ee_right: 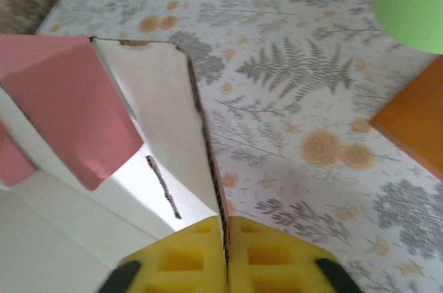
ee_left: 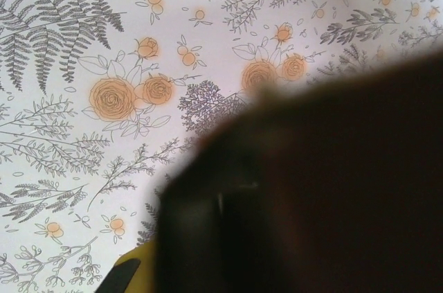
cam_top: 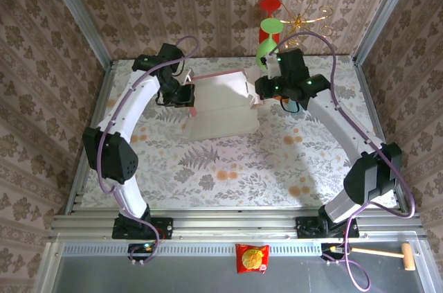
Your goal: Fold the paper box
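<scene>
The paper box (cam_top: 221,102) stands half-formed at the back middle of the table, whitish inside with pink edges. My right gripper (cam_top: 267,91) is at its right side. In the right wrist view the yellow pads (ee_right: 187,258) are shut on the edge of an upright whitish wall (ee_right: 163,120), and a pink flap (ee_right: 69,106) leans inward to the left. My left gripper (cam_top: 184,94) is against the box's left edge, beside a pink strip. In the left wrist view a dark blurred mass (ee_left: 311,189) hides the jaws, leaving a corner of a yellow pad (ee_left: 131,272) showing.
Upside-down green and red goblets and a gold wire ornament (cam_top: 308,16) sit just behind the right gripper. An orange block (ee_right: 415,120) lies to its right. A snack packet (cam_top: 251,258) and a wooden mallet (cam_top: 387,254) lie on the near ledge. Walls close in the table.
</scene>
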`<action>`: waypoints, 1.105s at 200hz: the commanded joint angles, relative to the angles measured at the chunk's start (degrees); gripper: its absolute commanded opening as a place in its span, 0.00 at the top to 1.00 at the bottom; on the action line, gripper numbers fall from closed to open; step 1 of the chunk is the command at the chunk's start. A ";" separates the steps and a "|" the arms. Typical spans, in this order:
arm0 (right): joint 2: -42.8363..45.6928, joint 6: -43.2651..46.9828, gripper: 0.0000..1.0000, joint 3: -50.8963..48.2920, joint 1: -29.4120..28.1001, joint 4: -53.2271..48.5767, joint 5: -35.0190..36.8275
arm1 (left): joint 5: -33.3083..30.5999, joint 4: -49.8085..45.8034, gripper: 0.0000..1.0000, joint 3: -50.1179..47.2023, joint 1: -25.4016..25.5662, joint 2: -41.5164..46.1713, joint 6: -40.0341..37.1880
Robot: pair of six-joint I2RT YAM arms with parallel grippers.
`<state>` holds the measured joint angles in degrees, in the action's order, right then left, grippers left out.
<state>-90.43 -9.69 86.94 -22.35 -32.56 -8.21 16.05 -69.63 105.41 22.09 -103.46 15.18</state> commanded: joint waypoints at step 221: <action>6.41 -20.44 0.64 -1.51 21.10 17.39 -53.43 | 13.03 1.74 1.00 4.88 -2.39 -5.30 -16.67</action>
<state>-81.41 -27.38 89.21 -1.63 -20.05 -45.23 25.17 -68.42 108.31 20.47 -107.50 3.64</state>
